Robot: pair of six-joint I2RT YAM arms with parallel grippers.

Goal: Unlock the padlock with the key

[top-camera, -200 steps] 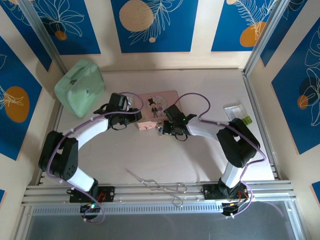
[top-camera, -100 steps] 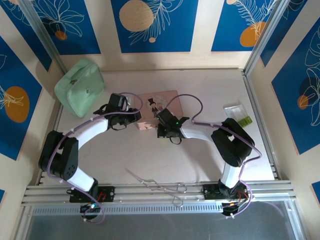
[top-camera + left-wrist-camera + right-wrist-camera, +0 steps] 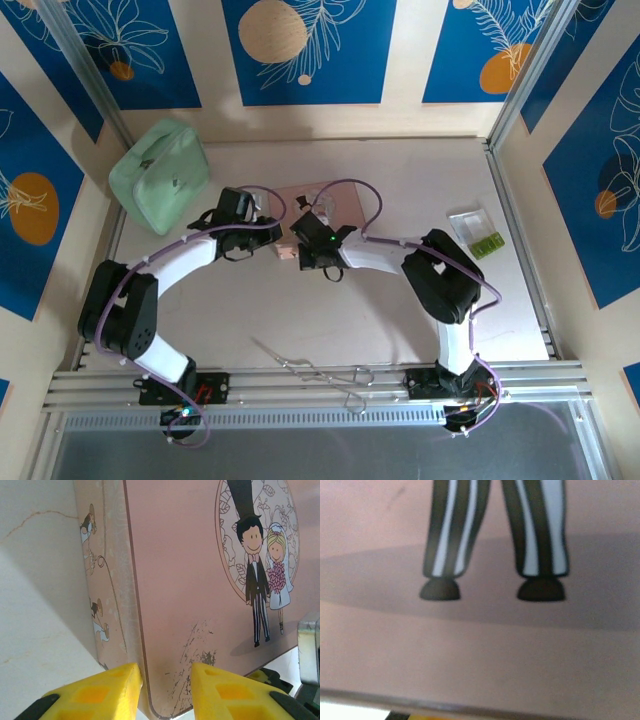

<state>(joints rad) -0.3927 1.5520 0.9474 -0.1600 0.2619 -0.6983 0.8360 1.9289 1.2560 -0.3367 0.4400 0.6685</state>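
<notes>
At the front edge of a pink box [image 3: 345, 205], the right gripper [image 3: 303, 255] is held low over the lid, so close that the printed groom's striped trousers loom large in its wrist camera. Its fingers are shut, but whether the key is carried between them cannot be told. Just to its left, the box's near corner lies beneath the part-open yellow fingers of the left gripper [image 3: 166, 675].

The padlock is judged to hang beneath the right gripper, on the box front. A silvery piece [image 3: 309, 650] just right of the left gripper's fingers may belong to it, but is too blurred to name.

The step in hand is judged to be the approach to the lock. The next move calls for the key to be lined up with the keyhole, pushed in and turned while the box is kept steady.

On the table [image 3: 380, 310] are counted:
- two grippers and one box
- one green pouch [image 3: 158, 175], well behind and left of the left gripper
- one pair of forceps [image 3: 320, 372], well in front of both grippers
- one small clear tray [image 3: 475, 228], well right of the right gripper
</notes>
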